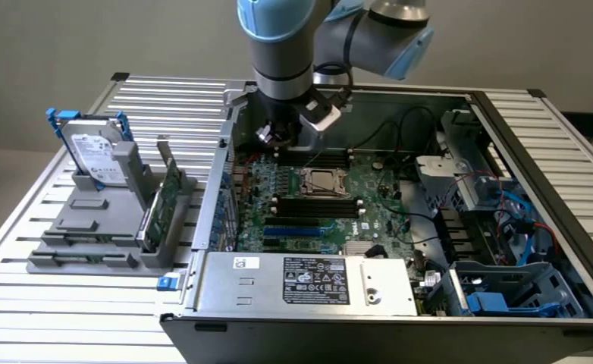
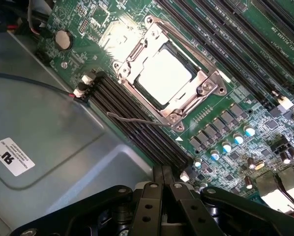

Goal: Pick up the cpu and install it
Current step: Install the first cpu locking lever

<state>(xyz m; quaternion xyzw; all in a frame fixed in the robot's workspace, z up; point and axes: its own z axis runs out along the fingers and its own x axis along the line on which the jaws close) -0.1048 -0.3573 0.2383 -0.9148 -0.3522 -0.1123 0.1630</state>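
Observation:
The cpu [image 2: 164,76], a small square chip with a silvery top, lies flat in the metal socket frame [image 2: 206,86] on the green motherboard [image 2: 235,49]. In the exterior view the cpu [image 1: 323,182] sits mid-board inside the open computer case [image 1: 378,322]. My gripper [image 2: 162,172] hangs above the board with its black fingers pressed together and nothing between them. Seen from outside, the gripper [image 1: 276,135] is over the board's far edge, toward the exterior view's left of the socket and apart from it.
A thin socket lever [image 2: 137,120] and black memory slots [image 2: 137,128] flank the socket. A grey holder [image 1: 94,235] at the exterior view's left carries a hard drive [image 1: 96,155] and a green circuit card [image 1: 165,201]. The power supply [image 1: 307,282] and drive cage [image 1: 509,288] crowd the case.

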